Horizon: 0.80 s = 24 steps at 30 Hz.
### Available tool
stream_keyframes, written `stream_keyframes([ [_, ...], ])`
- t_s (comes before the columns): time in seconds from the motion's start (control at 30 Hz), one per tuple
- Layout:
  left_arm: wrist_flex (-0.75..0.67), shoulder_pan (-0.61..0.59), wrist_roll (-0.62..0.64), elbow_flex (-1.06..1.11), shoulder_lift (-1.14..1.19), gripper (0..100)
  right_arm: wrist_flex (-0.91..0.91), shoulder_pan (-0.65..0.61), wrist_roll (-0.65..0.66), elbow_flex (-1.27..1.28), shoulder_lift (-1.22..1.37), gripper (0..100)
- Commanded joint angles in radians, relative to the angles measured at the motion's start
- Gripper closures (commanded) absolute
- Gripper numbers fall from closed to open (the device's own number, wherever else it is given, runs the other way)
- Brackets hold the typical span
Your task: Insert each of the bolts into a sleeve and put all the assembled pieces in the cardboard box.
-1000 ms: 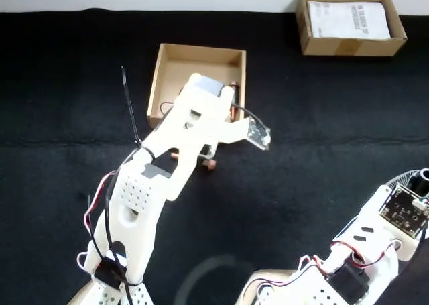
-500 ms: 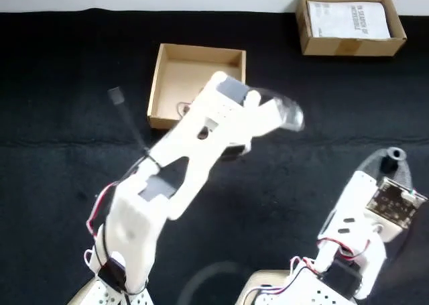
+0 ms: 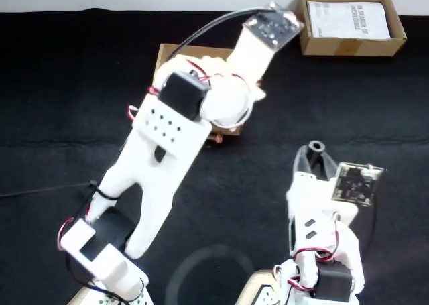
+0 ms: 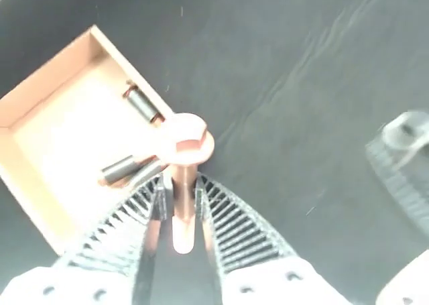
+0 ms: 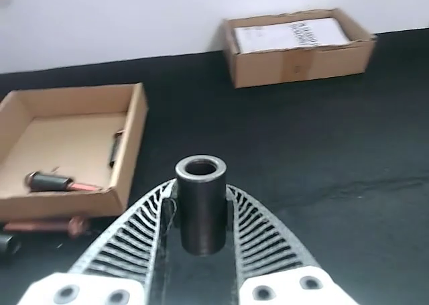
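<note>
- The left gripper (image 4: 179, 188), its ribbed fingers closed on a coppery, hex-headed bolt (image 4: 184, 143), hung near the open cardboard box (image 4: 60, 127).
- The right gripper (image 5: 200, 196) pinched a dark, smooth cylindrical sleeve (image 5: 200, 177) upright above the black cloth (image 5: 335, 151).
- Assembled pieces (image 4: 141, 104) lay inside the box.

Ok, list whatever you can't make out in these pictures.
- High view: the left arm covers most of the cardboard box, so its contents are hidden.
- Right wrist view: a dark piece beside the loose bolt is cut off by the edge.
- Left wrist view: a pale shape is too blurred to identify.
</note>
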Motion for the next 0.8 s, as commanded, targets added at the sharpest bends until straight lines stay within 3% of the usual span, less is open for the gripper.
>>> stream_keyframes([
  [0.0, -0.072, 0.035, 0.149, -0.004, -0.067, 99, 0.016, -0.105, -0.006, -0.056, -0.004, 99.1],
  [0.17, -0.203, 0.036, 0.344, -0.004, -0.067, 99, 0.022, -0.229, -0.008, -0.053, -0.002, 99.1],
  [0.3, -0.259, 0.047, 0.419, -0.005, -0.068, 99, 0.022, -0.269, -0.005, -0.047, -0.001, 99.1],
  [0.57, -0.252, 0.128, 0.430, 0.016, -0.147, 99, 0.022, -0.283, -0.003, -0.045, 0.001, 99.1],
  [0.77, -0.288, 0.137, 0.430, 0.220, -0.243, 99, 0.022, -0.283, -0.003, -0.045, 0.001, 99.1],
])
